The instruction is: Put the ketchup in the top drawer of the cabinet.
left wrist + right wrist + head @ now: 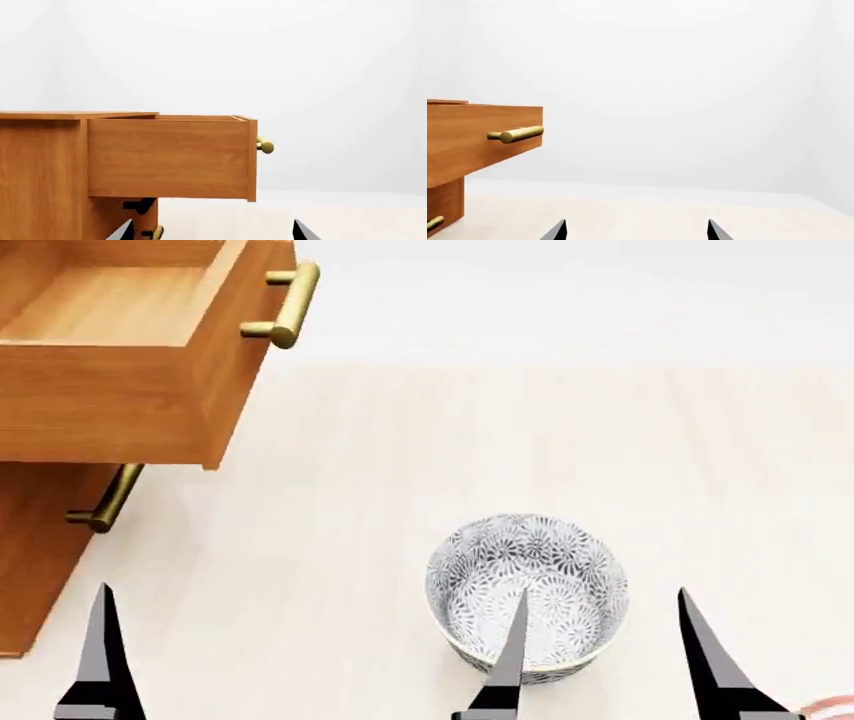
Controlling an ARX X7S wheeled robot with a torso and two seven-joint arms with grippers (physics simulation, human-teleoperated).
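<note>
The top drawer (120,390) of the orange-brown cabinet (34,540) is pulled out and looks empty inside, its brass handle (287,305) facing right. The drawer also shows in the left wrist view (167,157) and the right wrist view (474,140). The ketchup can is not clearly in view; only a thin reddish sliver (830,707) shows at the head view's bottom right corner. My right gripper (602,594) is open and empty, its fingers over the near side of the bowl. My left gripper (213,225) is open and empty, near the cabinet's lower front; the head view shows just one of its fingers (100,660).
A patterned grey-white bowl (534,570) stands on the pale floor-like surface, right of the cabinet. The lower drawer is shut; its brass handle (107,500) sits under the open top drawer. White walls lie behind.
</note>
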